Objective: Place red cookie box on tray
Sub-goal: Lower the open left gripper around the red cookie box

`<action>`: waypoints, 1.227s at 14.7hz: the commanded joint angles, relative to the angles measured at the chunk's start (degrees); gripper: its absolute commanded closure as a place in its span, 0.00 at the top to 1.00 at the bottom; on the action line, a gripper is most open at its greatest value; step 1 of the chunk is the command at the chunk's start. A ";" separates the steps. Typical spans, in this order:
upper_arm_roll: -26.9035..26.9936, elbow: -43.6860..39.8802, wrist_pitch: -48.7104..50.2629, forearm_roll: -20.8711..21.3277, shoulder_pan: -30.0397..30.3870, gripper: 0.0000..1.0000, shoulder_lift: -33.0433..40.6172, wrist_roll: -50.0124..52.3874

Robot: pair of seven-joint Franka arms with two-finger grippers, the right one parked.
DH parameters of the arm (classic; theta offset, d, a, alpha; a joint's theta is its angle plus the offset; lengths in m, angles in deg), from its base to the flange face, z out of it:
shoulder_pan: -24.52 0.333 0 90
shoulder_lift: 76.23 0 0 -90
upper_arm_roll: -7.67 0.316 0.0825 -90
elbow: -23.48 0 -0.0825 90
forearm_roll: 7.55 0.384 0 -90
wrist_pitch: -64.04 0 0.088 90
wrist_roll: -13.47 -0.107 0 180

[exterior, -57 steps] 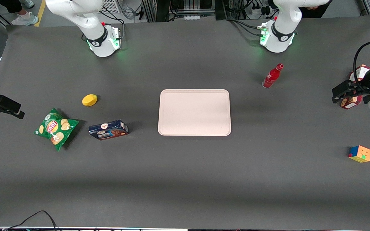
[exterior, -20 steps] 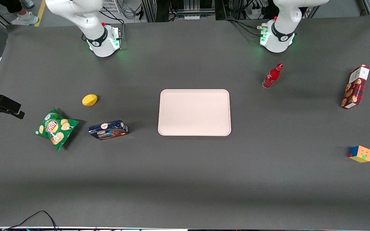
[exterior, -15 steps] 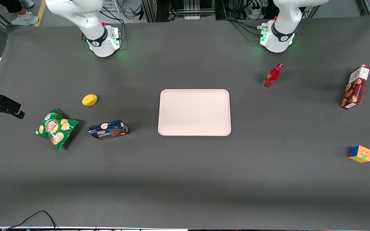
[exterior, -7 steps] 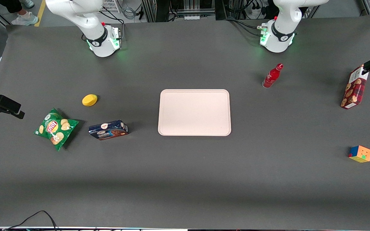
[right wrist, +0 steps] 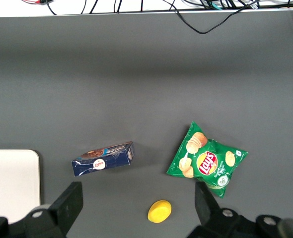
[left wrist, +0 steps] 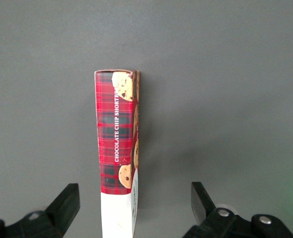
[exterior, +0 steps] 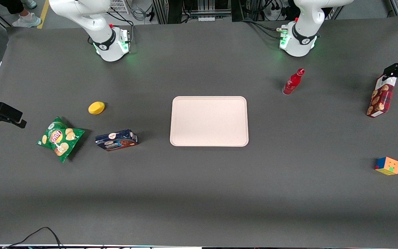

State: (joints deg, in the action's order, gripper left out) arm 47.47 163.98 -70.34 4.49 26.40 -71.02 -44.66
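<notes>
Gripper (left wrist: 131,206) now sits spread wide above the white end of the red cookie box (exterior: 380,96), one finger (left wrist: 66,204) on each side and neither touching the carton; half a second ago it was a little farther toward the table's edge. Carton position is unchanged: it lies on the table (exterior: 199,193) at the working arm's end, well apart from the tray (exterior: 209,143). Nearby, the red bottle (exterior: 293,82) and colour cube (exterior: 387,165) have not moved.
</notes>
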 commanded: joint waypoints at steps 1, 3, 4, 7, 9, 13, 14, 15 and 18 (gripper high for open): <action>0.29 0.56 -5.79 0.53 1.63 1.00 -3.97 -2.41; 0.72 0.82 -8.69 -1.39 2.42 1.00 -6.70 -4.53; 0.90 1.00 -8.97 -3.06 2.86 1.00 -7.49 -4.97; 0.90 1.18 -10.46 -9.29 3.57 1.00 -10.30 -12.24; 0.90 1.18 -10.64 -14.39 3.57 1.00 -12.41 -17.43; 0.81 1.09 -12.12 -16.43 3.57 1.00 -14.35 -20.53; 0.81 1.00 -12.39 -16.43 3.57 1.00 -15.05 -21.05; 0.81 0.92 -12.83 -16.87 3.57 1.00 -15.67 -21.67; 0.73 0.83 -13.63 -21.60 3.57 1.00 -17.95 -25.79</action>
State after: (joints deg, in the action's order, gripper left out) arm 48.29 164.88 -82.31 -12.59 29.69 -86.57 -65.21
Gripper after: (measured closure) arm 0.000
